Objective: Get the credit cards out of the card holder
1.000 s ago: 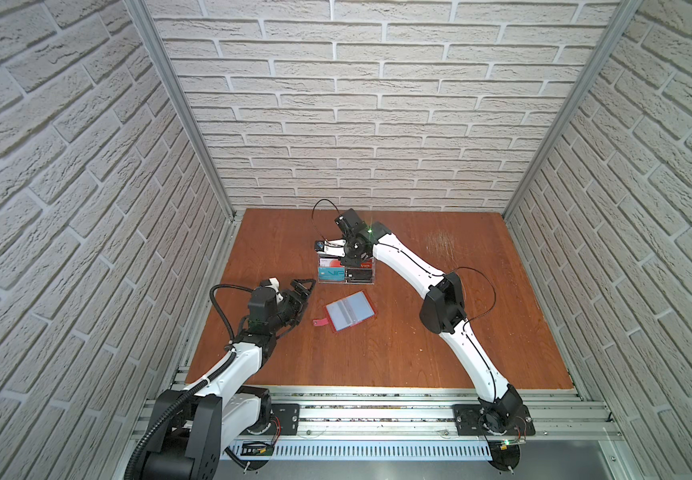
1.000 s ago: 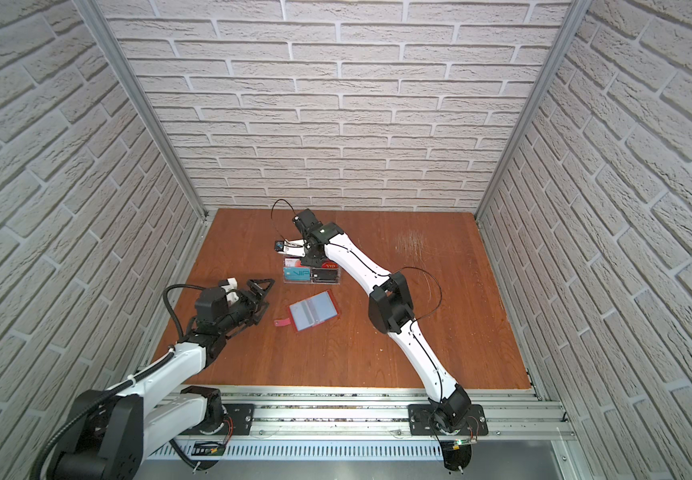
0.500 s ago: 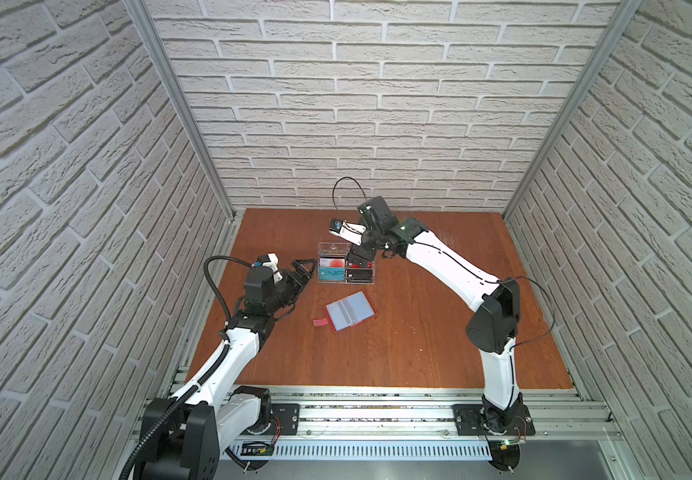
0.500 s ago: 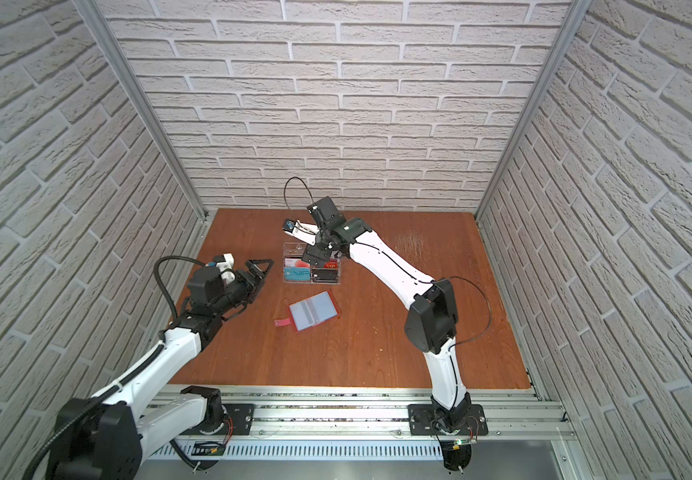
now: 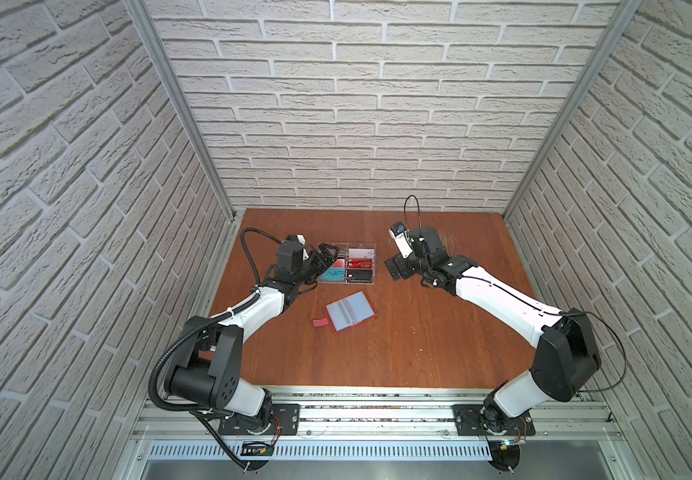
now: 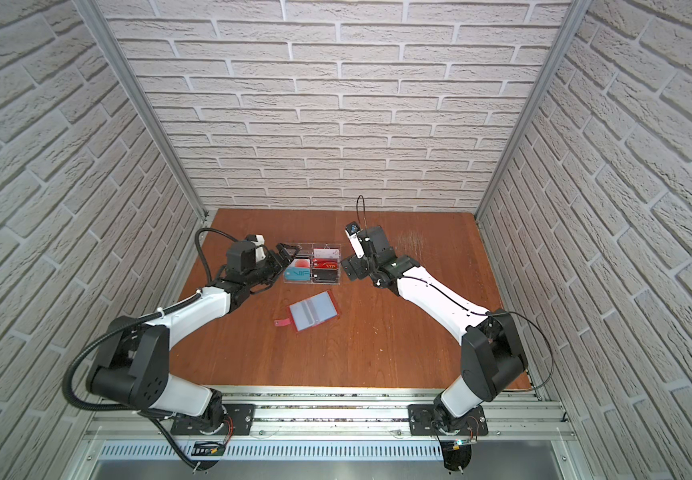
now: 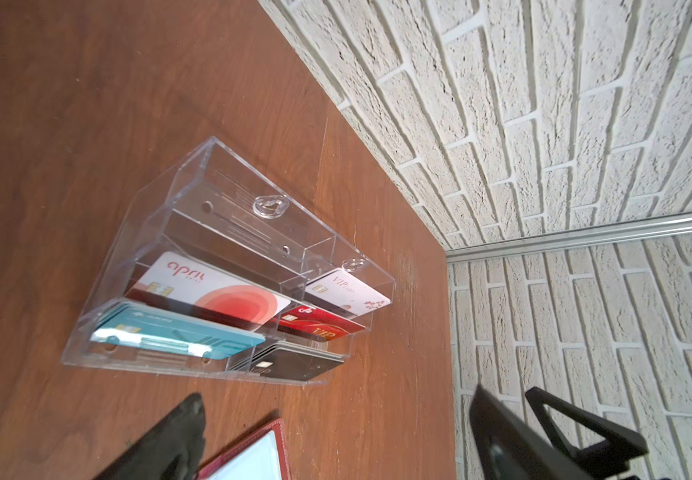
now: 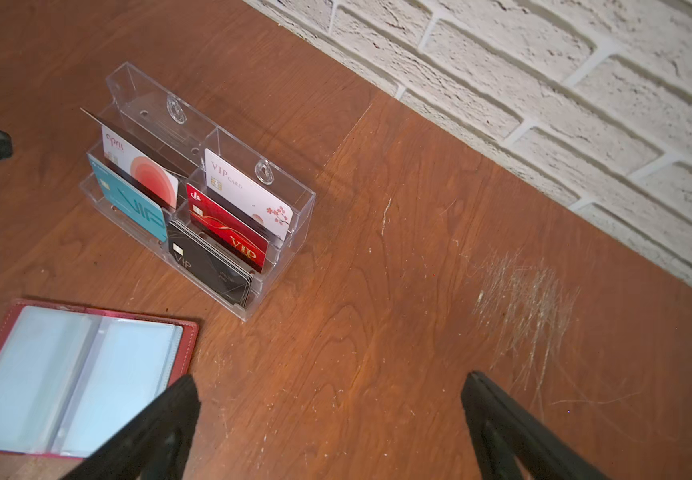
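Credit cards (image 8: 211, 266), black with pale "VIP" print, are stacked upright in one front compartment of a clear acrylic tray (image 8: 128, 79); the same dark stack is seen in both top views (image 5: 360, 274) (image 6: 324, 274) and in the left wrist view (image 7: 294, 363).

Beside this stack a teal VIP card (image 8: 136, 208) is held in the neighbouring front compartment. Behind the stack a red VIP card (image 8: 227, 232) is placed, and behind that a white VIP card (image 8: 248, 191). A white card with orange circles (image 8: 140, 170) is seen behind the teal one.

Nearer the robot, apart from the tray, the card holder (image 5: 350, 316) (image 6: 314, 316) is laid open flat on the desk (image 5: 419, 353). Its pale translucent sleeves are turned upward, framed by the red cover (image 8: 190, 332), and its small red strap tab (image 5: 320, 322) is pointed toward the left arm's side.

The left end effector (image 5: 327, 253) (image 6: 288, 251) is held at the tray's left side with its fingers spread wide; in its wrist view (image 7: 336, 395) nothing is gripped between them, and whether the tray is touched cannot be told.

The right end effector (image 5: 394, 270) (image 6: 350, 270) is held just right of the tray, apart from it. Its fingers are likewise spread wide (image 8: 329, 379), and only bare desk is seen between them.
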### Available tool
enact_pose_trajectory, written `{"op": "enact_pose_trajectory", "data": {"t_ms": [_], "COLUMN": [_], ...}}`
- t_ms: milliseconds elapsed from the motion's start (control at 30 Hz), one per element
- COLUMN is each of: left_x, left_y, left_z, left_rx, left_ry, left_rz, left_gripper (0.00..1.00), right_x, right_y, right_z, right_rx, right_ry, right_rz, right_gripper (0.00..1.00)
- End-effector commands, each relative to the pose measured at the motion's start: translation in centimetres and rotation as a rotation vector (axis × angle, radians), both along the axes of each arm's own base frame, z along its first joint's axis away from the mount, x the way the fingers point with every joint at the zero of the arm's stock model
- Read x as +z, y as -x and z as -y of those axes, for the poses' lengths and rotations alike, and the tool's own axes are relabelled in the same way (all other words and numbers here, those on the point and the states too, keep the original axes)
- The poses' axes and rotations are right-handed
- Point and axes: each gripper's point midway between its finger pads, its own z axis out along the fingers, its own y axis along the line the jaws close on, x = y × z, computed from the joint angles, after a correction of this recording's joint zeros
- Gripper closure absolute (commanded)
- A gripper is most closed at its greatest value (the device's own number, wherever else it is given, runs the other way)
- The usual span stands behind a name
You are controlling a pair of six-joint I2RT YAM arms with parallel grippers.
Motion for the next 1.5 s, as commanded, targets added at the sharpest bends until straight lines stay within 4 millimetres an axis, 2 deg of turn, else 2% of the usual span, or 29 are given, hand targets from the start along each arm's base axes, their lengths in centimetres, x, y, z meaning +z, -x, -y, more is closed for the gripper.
{"op": "enact_pose_trajectory", "data": {"t_ms": [0, 100, 533, 1467], "left_x": [1.7, 1.5, -0.2, -0.4], "left_y": [-2.0, -2.8, -5.5, -7.9], "left_z": [0.8, 0.9, 1.6, 1.8], "left_rx": [0.012, 0.020, 0.035, 0.053], "left_ry": [0.020, 0.005, 0.014, 0.015], "left_rz": [0.079, 0.075, 0.049, 0.060], "left_gripper": [0.02, 0.02, 0.02, 0.02], "right_x": [0.2, -0.6, -0.2, -1.0], "right_y": [-0.5, -0.6, -0.6, -0.6], "right_z": [-1.1, -1.0, -0.3, -1.0], "right_rx": [-0.033, -0.043, -0.063, -0.035], "right_ry": [-0.126, -0.111, -0.138, -0.152], "right_rz": [0.043, 0.027, 0.029, -0.005], "right_gripper": [0.00, 0.00, 0.00, 0.00]}}
